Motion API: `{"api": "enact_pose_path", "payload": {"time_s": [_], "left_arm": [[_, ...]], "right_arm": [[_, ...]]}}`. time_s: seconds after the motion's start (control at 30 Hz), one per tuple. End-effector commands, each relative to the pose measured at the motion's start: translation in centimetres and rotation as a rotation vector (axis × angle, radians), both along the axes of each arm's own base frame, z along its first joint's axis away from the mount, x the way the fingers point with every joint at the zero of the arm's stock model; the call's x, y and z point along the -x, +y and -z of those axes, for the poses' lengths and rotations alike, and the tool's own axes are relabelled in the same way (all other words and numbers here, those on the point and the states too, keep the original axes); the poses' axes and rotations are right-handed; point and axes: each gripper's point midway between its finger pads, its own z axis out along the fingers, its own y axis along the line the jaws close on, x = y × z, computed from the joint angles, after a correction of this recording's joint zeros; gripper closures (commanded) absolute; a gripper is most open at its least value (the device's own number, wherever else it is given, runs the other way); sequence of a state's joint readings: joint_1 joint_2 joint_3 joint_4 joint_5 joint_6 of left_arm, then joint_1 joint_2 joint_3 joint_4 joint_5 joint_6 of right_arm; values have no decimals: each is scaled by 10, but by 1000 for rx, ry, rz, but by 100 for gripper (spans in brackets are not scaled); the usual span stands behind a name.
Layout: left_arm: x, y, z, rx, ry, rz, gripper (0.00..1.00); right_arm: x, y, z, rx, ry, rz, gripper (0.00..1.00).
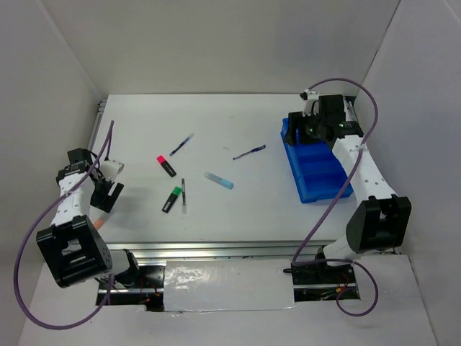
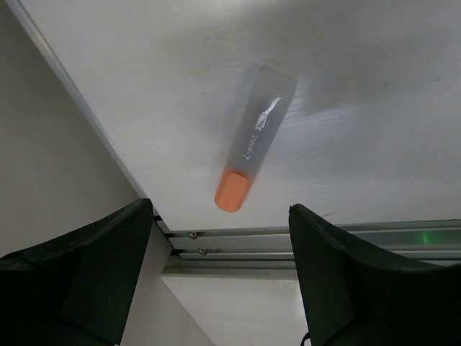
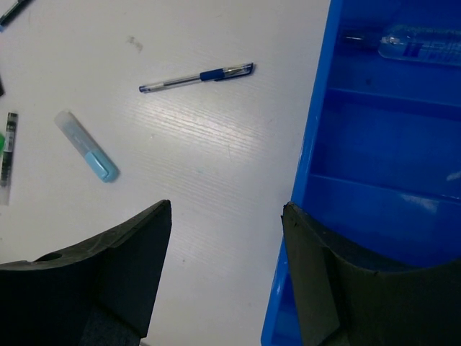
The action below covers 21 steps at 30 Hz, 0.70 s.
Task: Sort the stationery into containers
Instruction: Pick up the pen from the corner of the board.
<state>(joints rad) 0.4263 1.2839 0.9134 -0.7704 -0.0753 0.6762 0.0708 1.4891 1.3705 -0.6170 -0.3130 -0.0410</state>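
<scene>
Stationery lies scattered mid-table: a thin blue pen (image 1: 181, 144), a pink-capped black highlighter (image 1: 166, 166), a green-capped black highlighter (image 1: 171, 200), a slim grey pen (image 1: 184, 195), a light-blue marker (image 1: 218, 180) and another blue pen (image 1: 249, 152). The blue divided tray (image 1: 320, 173) sits at the right. My right gripper (image 1: 302, 132) hovers open and empty over the tray's far left edge; its wrist view shows the gripper (image 3: 227, 209), tray wall (image 3: 306, 180), blue pen (image 3: 196, 77) and light-blue marker (image 3: 86, 146). My left gripper (image 1: 108, 189) is open and empty at the left; in its wrist view the gripper (image 2: 220, 216) is near a grey orange-capped marker (image 2: 256, 137).
A clear pen (image 3: 421, 43) lies in the tray's far compartment. The metal rail (image 2: 288, 245) of the table's near edge runs just below the orange-capped marker. White walls close in on the left, back and right.
</scene>
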Motion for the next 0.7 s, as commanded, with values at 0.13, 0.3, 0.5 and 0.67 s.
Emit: {"api": "enact_pose_path", "payload": {"time_s": [0.13,0.3,0.5,0.67], "left_arm": [[13,6,32,95,126,1,15],[14,8,49,141,175,3,18],[15,0,66,220,234,31,26],[5,-7,71,298,249,32,48]], "right_arm": [[6,6,-19,51,-66,-32,30],[10,7,-20,68,-75,-50,30],[23,13,-19,70,-99,-128,30],[35,18,-27,130,-200,-230,30]]}}
